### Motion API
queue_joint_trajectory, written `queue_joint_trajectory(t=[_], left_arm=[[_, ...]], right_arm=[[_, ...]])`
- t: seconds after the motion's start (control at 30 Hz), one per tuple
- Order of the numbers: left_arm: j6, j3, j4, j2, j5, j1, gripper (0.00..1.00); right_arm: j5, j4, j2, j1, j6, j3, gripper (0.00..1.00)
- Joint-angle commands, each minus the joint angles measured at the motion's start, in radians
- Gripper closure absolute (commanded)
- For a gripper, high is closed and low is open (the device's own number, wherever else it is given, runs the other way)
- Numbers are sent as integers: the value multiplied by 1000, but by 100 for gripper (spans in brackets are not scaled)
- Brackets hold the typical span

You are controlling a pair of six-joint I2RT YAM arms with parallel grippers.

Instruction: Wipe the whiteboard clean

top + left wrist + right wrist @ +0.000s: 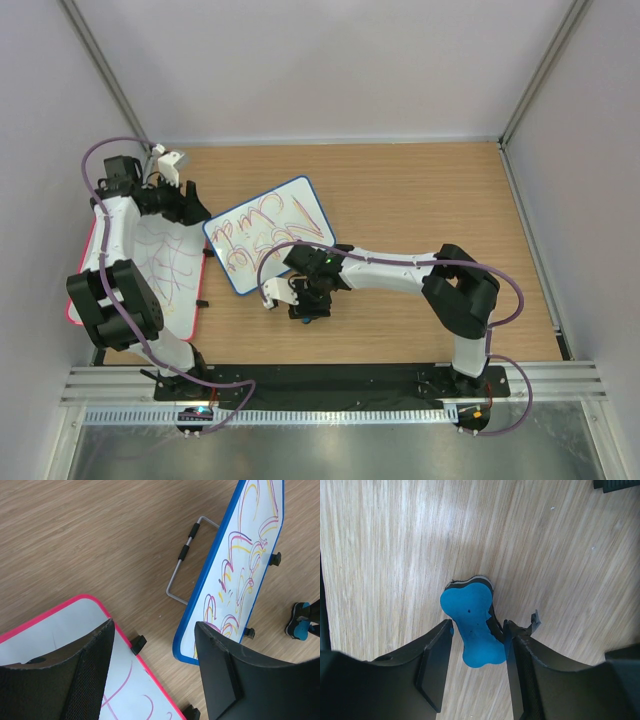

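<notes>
Right gripper (480,628) is seen lowered to the table (430,200), its two fingers still part open on either side of a blue bone-shaped eraser (470,605) that lies on the wood. The whiteboard (270,235), blue-framed and covered with red and purple scribbles, is propped at a tilt near the table's middle, just beyond that gripper, with a wire stand (187,555) visible behind it. The left gripper (154,630) is held open and empty above the gap between the whiteboard and a pink-framed board (60,630) at the left.
</notes>
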Motion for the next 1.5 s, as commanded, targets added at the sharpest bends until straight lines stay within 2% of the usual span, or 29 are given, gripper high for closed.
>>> queue_joint_trajectory(t=[0.0,0.53,0.7,0.77,0.87,1.0,1.1,1.13,1.27,1.47], left_arm=[[13,-3,-4,-16,10,8,34],[-19,0,27,15,-36,10,34],[-18,0,28,13,-45,10,34],[-16,3,30,16,-43,10,34],[-21,9,31,35,-28,10,35],[-22,31,10,64,24,10,37],[-6,44,-19,82,82,10,37],[-7,48,-22,87,89,13,37],[14,54,-50,79,124,14,37],[119,78,-174,81,176,25,37]], right_arm=[[15,-9,-2,6,-16,11,48],[1,-54,28,6,-30,46,48],[-10,-45,27,6,-22,51,57],[-14,-40,21,6,-21,51,57],[-11,-33,15,4,-14,49,65],[6,1,-4,6,15,30,80],[36,72,-37,6,59,-12,96],[50,95,-56,6,83,-24,99],[76,196,-97,4,113,-101,99],[98,262,-126,-2,156,-150,99]])
